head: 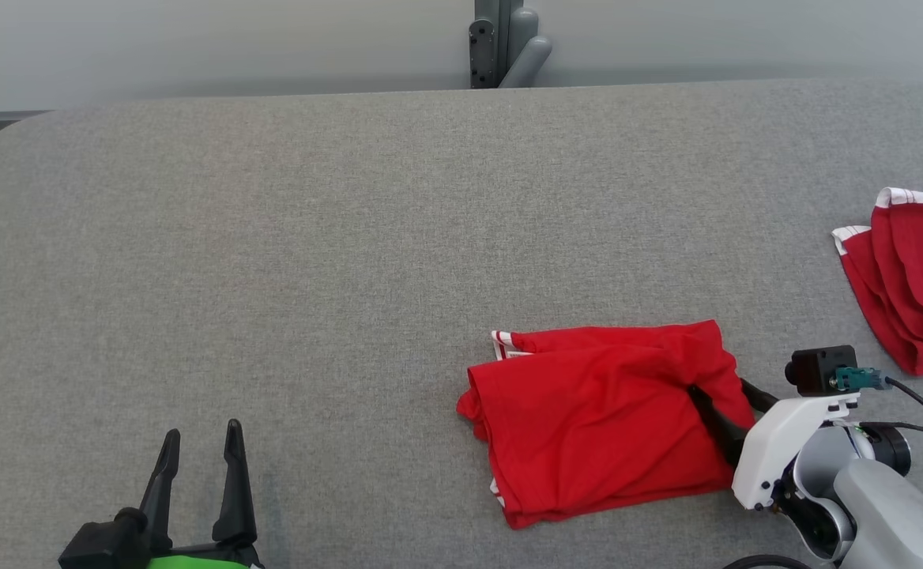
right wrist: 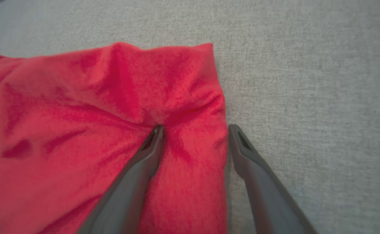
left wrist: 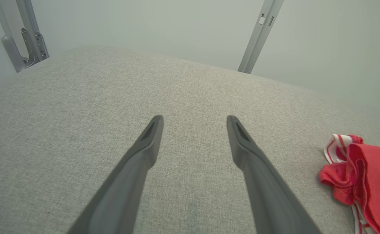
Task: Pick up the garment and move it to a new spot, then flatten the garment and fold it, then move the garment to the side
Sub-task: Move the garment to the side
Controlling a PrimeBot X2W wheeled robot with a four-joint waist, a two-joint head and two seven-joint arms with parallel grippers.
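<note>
Judging from how things lie, the task looks to be in its last stretch: the red garment point(head: 604, 419) sits at the lower centre-right of the head view as a compact, roughly rectangular stack on the grey padded surface point(head: 272, 237). Layered edges show along its lower left side and a striped white trim peeks out at its upper left corner. Flattening and folding therefore appear done, though a few soft creases remain near its right end. What seems left is the move to the side, and that has not begun, since the cloth lies wholly on the surface. The right gripper point(right wrist: 195, 130) has its jaws spread wide across the garment's right edge. One finger presses into the cloth, the other rests on bare surface just beside the hem, and nothing is pinched between them. The left gripper point(head: 201, 431) is at the lower left of the head view, well apart from the garment, jaws fully spread and empty. A second red garment point(head: 916, 284) lies at the right edge of that view, perhaps marking where finished pieces go.
</note>
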